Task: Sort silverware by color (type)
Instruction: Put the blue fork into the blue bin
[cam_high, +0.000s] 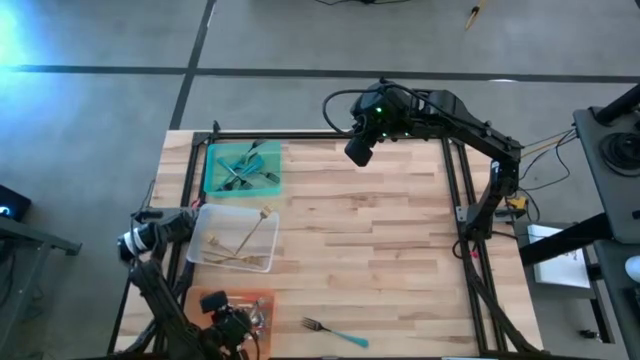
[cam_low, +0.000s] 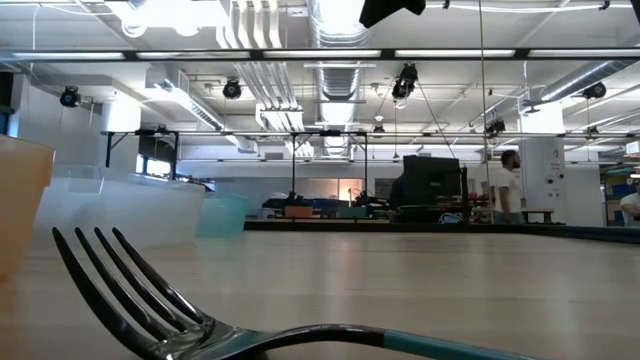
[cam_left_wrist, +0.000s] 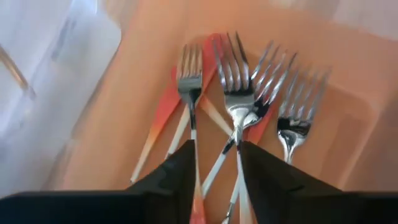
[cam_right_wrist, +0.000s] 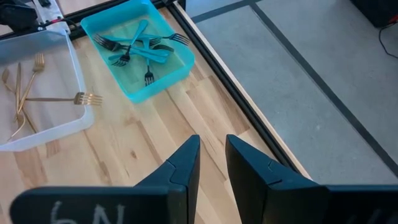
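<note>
Overhead, a teal-handled fork (cam_high: 336, 331) lies alone on the table (cam_high: 380, 230) near the orange tray (cam_high: 262, 300), where the left gripper (cam_high: 232, 328) hovers. Its wrist view shows fingers (cam_left_wrist: 180, 174) apart over red-handled forks (cam_left_wrist: 239, 93). Raised at the far edge, the right gripper (cam_right_wrist: 212, 155) stands slightly parted, holding nothing.

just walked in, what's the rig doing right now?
It is sorting forks by colour into three trays along the table's left side. The left gripper is over the orange tray, jaws apart above the red-handled forks lying in it. The green tray holds teal forks, the clear tray gold forks. One teal-handled fork lies loose on the table near the front edge. The right gripper hangs idle, empty, jaws slightly apart, at the far edge.
</note>
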